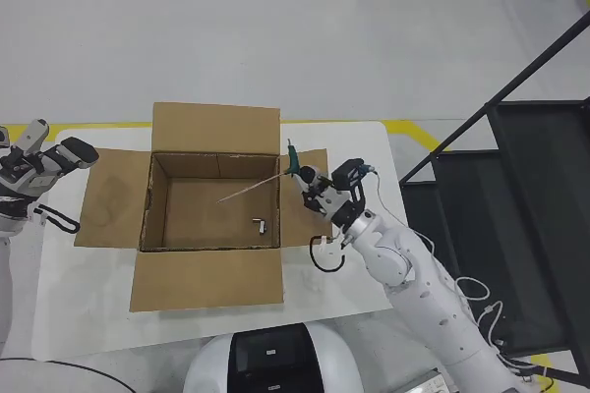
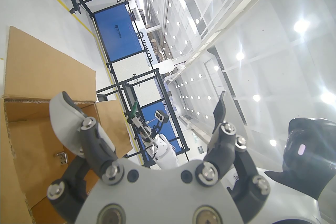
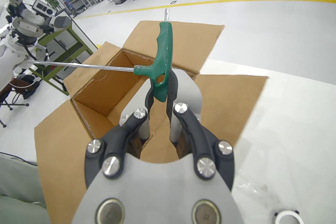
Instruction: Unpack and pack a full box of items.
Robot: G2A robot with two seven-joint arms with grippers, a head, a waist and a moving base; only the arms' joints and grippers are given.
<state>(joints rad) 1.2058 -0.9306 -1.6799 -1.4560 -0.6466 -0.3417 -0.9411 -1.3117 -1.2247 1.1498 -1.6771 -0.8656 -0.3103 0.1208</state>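
1. Green T-handle hex key (image 3: 163, 57) is pinched by its handle between the narrowed fingers of the right gripper (image 1: 315, 187), which hangs above the right-hand flap of the open cardboard box (image 1: 216, 165).
2. We see the key's long steel shaft run out sideways from those fingers, across the mouth of the box and towards the far arm. The handle stands crosswise to it.
3. Over the outer end of the opposite flap, the left gripper (image 1: 59, 147) hangs with its fingers spread wide and nothing in them. It is well apart from the key, so the right arm is plainly the nearer.
4. A small metal bracket (image 1: 262, 225) lies on the box floor near the right wall, below the shaft.
5. We judge the shaft's direction to be the deciding point. Lowered as it lies, it would go in across the box. Setting it on the white surface (image 1: 88, 305) would mean swinging the tip clear of the walls first.
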